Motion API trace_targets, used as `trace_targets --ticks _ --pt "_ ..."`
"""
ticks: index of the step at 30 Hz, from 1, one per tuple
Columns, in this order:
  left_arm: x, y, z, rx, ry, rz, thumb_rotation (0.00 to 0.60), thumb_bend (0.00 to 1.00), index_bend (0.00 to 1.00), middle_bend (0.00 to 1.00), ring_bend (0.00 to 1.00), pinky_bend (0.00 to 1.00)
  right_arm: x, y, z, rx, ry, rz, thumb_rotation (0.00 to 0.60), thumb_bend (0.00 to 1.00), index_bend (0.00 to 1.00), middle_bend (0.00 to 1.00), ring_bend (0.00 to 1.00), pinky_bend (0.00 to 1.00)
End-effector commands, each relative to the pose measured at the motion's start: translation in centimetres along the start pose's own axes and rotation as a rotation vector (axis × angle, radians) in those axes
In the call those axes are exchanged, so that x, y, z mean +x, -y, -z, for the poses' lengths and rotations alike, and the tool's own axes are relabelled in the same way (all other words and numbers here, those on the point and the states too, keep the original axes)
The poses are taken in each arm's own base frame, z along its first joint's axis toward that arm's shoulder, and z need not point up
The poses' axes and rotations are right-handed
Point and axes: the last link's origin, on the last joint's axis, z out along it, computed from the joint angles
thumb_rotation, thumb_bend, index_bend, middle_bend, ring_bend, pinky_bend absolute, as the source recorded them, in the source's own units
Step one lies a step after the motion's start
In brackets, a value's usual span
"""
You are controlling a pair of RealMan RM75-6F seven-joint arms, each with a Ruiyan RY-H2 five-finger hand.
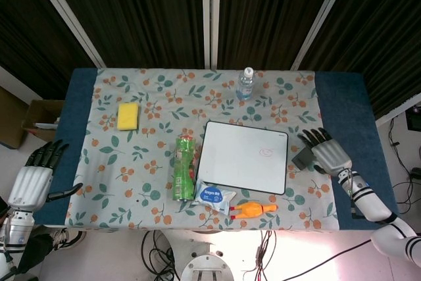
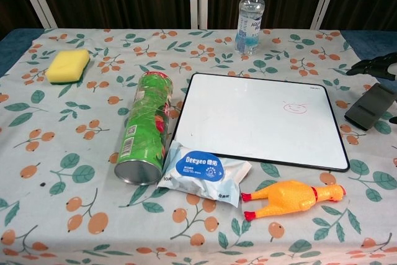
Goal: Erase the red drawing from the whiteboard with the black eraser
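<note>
Right hand: fingers spread, empty, over black eraser beside whiteboard. Red drawing intact. Left hand: open, off bench.

Whiteboard mid-counter, drawing on its right part, eraser just right of it, right hand above eraser, can lying left of board, wipes pack and toy chicken in front, bottle behind, sponge far left.
</note>
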Motion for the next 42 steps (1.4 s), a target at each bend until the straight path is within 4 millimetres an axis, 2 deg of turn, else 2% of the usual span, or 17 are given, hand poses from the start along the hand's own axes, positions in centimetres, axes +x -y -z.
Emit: trace_targets --ticks 1,7,14,21,25,27,30,34,38,42 --pt "0.0 0.1 0.0 0.002 0.002 0.0 0.0 0.02 0.09 0.07 0.05 0.15 -0.3 0.5 -0.5 0.024 -0.01 -0.016 0.6 0.15 0.0 0.04 0.0 0.0" --pt "-0.2 0.2 0.0 0.008 0.008 -0.002 0.0 0.02 0.09 0.07 0.05 0.15 -0.7 1.1 -0.9 0.051 -0.025 -0.034 0.6 0.15 0.02 0.12 0.04 0.01" --pt "-0.3 0.3 0.0 0.008 0.012 -0.002 0.0 0.02 0.09 0.07 0.05 0.15 -1.0 1.3 -1.1 0.06 -0.049 -0.034 0.6 0.18 0.29 0.26 0.19 0.07" --pt "-0.4 0.3 -0.1 0.006 0.014 -0.001 0.0 0.02 0.09 0.07 0.05 0.15 -1.2 1.1 -1.0 0.047 -0.066 -0.027 0.6 0.19 0.43 0.34 0.26 0.11" --pt "-0.4 0.4 0.0 0.008 0.015 0.0 0.0 0.02 0.09 0.07 0.05 0.15 -1.1 1.2 -1.0 0.045 -0.083 -0.032 0.6 0.22 0.53 0.43 0.35 0.15" --pt "-0.4 0.4 0.0 0.009 0.015 0.0 0.0 0.02 0.09 0.07 0.05 0.15 -0.9 1.2 -0.9 0.043 -0.108 -0.031 0.6 0.26 0.58 0.46 0.38 0.22" --pt "-0.4 0.5 0.0 0.011 0.015 0.001 0.0 0.02 0.09 0.07 0.05 0.15 -0.5 1.0 -0.6 0.043 -0.135 -0.044 0.6 0.32 0.64 0.5 0.44 0.43" --pt "-0.3 0.6 0.1 0.012 0.014 0.004 0.0 0.02 0.09 0.07 0.05 0.15 0.8 0.7 -0.3 0.049 -0.187 -0.064 0.6 0.37 0.69 0.53 0.53 0.61" --pt "-0.3 0.6 0.0 0.01 0.012 0.01 0.0 0.02 0.09 0.07 0.05 0.15 2.6 1.1 -0.6 0.06 -0.226 -0.099 0.6 0.38 0.71 0.55 0.54 0.63" --pt "-0.5 0.6 -0.1 0.009 0.016 0.011 0.0 0.02 0.09 0.07 0.05 0.15 4.2 3.4 -2.1 0.096 -0.227 -0.143 0.6 0.38 0.72 0.56 0.54 0.63"
